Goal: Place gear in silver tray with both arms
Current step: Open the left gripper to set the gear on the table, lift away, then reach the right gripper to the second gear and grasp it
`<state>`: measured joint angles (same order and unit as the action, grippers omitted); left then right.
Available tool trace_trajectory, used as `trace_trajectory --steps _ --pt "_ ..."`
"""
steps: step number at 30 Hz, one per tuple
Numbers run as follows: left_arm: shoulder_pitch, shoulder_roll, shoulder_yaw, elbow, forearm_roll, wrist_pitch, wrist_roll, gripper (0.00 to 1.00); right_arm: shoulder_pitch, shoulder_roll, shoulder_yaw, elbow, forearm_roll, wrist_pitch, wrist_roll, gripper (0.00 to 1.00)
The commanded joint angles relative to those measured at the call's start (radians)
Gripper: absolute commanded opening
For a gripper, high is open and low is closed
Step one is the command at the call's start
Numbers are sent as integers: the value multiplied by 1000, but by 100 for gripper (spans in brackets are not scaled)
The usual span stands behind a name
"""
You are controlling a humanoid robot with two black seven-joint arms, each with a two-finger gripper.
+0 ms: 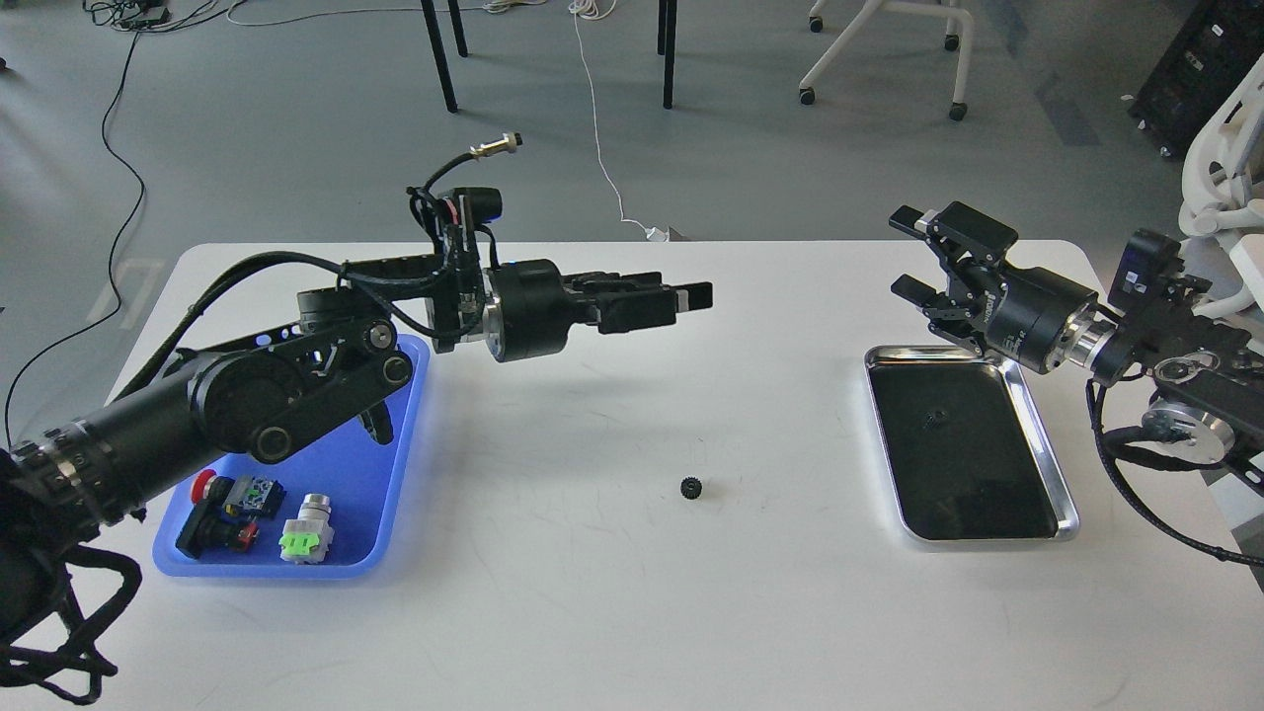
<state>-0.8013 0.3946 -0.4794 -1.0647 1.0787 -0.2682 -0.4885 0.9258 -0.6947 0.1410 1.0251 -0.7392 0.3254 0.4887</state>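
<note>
Black gear (pixel 691 486) sits loose on table (pixel 592 612) btwn silver tray (pixel 1049 446) & left gripper (pixel 691 296), whose fingers look closed, empty; right gripper (pixel 904 255) spread wide, empty.

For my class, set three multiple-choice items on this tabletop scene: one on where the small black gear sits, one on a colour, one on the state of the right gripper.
1. Where is the small black gear?
A. In the silver tray
B. On the bare table between the two trays
C. In the left gripper

2. What colour is the plastic tray under the left arm?
A. Blue
B. Red
C. Green

3. How is the right gripper?
A. Shut on the gear
B. Resting in the tray
C. Open, holding nothing

Key: 1 B, it lies on white tabletop left of the silver tray. 2 A, its floor is blue. 3 C, its fingers stand apart with nothing between.
</note>
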Motion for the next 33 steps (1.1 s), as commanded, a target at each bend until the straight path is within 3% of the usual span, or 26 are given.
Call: trace_trajectory --steps 1,6,11,19,33 --pt "118 46 -128 -17 -268 -3 0 96 126 -3 -145 42 -184 1 0 99" --pt "238 52 -304 -17 -355 -14 0 96 333 47 -377 99 -426 1 0 99" --pt "267 53 -337 -23 -381 -16 0 97 462 194 -563 95 -601 -5 0 99" --pt "269 52 -335 -52 -387 -11 0 97 470 389 -627 37 -736 -17 0 99" --pt "269 58 -338 -52 -387 -17 0 97 470 569 -742 -55 -830 -83 0 93"
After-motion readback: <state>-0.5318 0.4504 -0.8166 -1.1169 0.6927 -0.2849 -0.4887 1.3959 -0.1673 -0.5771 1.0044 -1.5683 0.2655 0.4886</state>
